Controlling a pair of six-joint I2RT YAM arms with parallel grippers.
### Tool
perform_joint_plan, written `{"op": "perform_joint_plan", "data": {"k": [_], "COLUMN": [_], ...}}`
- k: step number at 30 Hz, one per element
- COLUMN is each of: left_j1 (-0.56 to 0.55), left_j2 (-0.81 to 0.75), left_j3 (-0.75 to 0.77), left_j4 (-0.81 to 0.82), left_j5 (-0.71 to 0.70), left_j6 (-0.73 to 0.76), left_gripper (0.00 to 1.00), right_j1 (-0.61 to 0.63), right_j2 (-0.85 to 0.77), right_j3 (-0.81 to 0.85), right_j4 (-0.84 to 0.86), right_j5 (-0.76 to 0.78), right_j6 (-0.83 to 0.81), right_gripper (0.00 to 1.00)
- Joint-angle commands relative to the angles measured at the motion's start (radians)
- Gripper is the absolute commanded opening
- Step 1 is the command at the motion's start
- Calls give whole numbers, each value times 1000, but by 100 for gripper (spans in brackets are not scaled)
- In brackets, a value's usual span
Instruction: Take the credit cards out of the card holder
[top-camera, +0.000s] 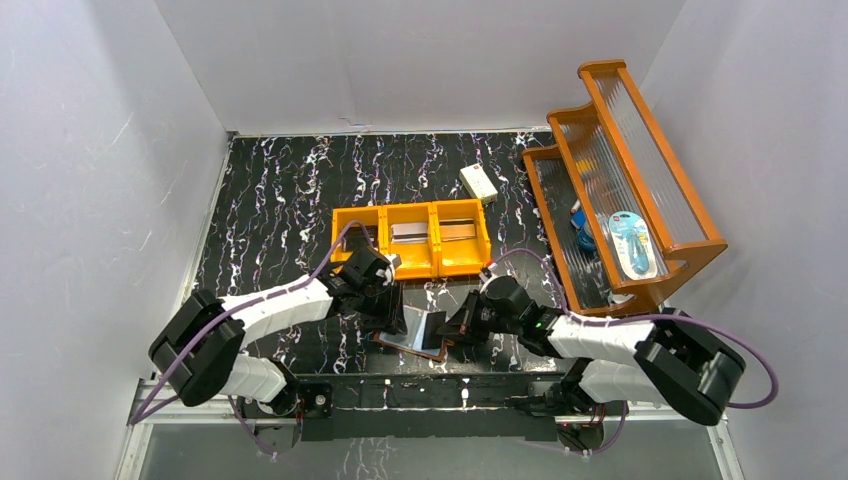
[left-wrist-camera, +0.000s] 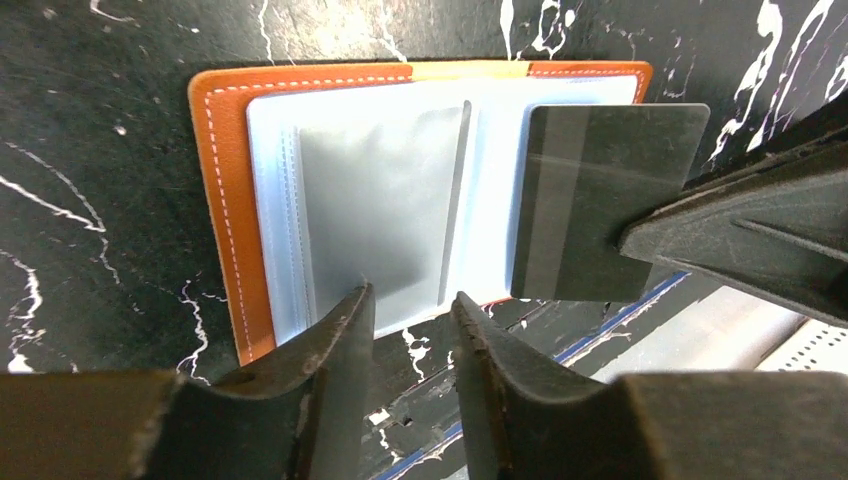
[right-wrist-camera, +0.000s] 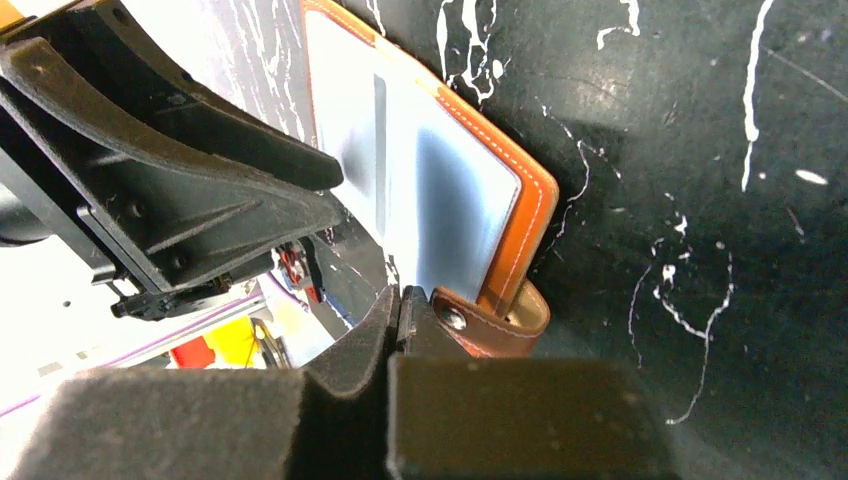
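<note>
The card holder lies open on the black marbled table, brown rim around pale blue-grey sleeves. It also shows in the top view. A grey credit card sits in its left sleeve. A dark credit card sticks out past the holder's right edge, and my right gripper is shut on its edge. My left gripper is open and empty, and its fingertips hover at the holder's near edge. The snap tab lies right beside the right fingers.
An orange three-compartment tray stands behind the holder, with a flat grey piece in its middle compartment and a flat tan-orange one in its right. A cream-white box lies further back. A tall orange rack holding blue items stands at the right. The table's front edge is close in front of the holder.
</note>
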Motion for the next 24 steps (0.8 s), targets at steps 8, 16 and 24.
{"op": "perform_joint_plan", "data": {"k": [8, 16, 24], "left_j1": [1, 127, 205], "left_j2": [-218, -384, -412], "left_j3": [-2, -64, -189], "left_j4": [32, 146, 468], "left_j5": [-57, 52, 336], "left_j6": [-26, -102, -265], "left_gripper": [47, 67, 68], "right_j1": [-5, -5, -5], "right_j2": [-193, -216, -214], "right_j3": [8, -14, -33], "right_j4": [-14, 116, 312], "right_j5": [59, 12, -45], "right_j6": [-43, -44, -28], "right_gripper": [0, 0, 0]}}
